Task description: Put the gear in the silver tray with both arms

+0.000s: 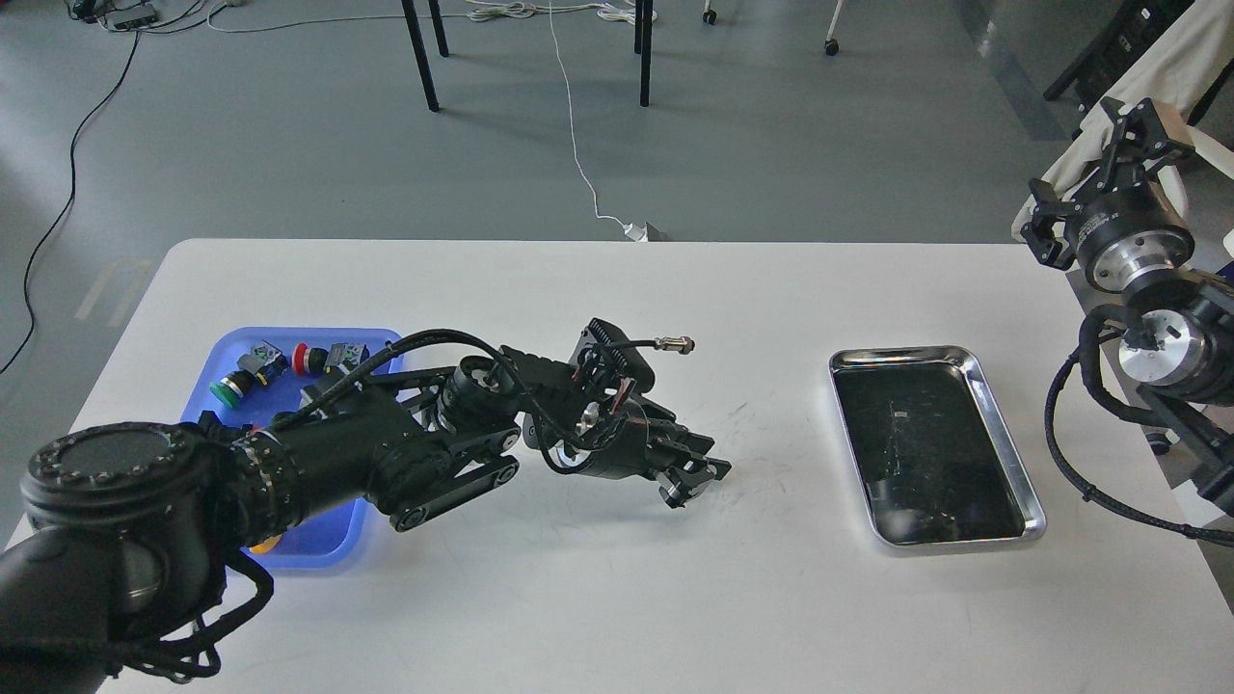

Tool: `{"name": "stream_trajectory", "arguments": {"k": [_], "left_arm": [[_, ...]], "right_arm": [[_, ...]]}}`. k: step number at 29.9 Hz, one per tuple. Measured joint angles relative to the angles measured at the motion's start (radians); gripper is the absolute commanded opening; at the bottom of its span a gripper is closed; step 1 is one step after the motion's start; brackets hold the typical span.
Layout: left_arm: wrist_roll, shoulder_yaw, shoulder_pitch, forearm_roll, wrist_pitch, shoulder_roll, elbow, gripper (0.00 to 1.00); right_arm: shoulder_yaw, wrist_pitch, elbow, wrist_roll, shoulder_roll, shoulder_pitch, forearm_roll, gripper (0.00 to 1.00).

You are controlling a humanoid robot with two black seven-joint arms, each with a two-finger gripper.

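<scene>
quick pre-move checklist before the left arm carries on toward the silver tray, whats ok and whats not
1. Silver tray floor free of objects: ok.
2. Table between left gripper and tray free of obstacles: ok.
3. Gear in left gripper: cannot tell; the fingers are dark and no gear shows.
4. Right gripper out of the way: ok, raised past the table's right edge.
5. Left arm over the blue tray: cannot tell whether it clears the buttons inside.
</scene>
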Motion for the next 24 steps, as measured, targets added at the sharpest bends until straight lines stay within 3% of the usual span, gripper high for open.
{"name": "stream_trajectory", "arguments": {"k": [11, 18, 24], "left_arm": [[0.0, -0.021, -0.013, -0.088, 0.003, 0.0, -0.002, 0.47], [0.0, -0.072, -0.086, -0.265, 0.003, 0.002, -0.011, 0.62], [0.0, -0.086, -0.189, -0.506, 0.011, 0.097, -0.017, 0.72]], "right_arm": [[-0.124, -0.001, 0.002, -0.006, -0.008, 0.013, -0.006, 0.99], [-0.194, 0.005, 0.036, -0.017, -0.046, 0.028, -0.01, 0.99], [-0.286, 0.012, 0.065, -0.01, -0.054, 0.085, -0.038, 0.99]]}}
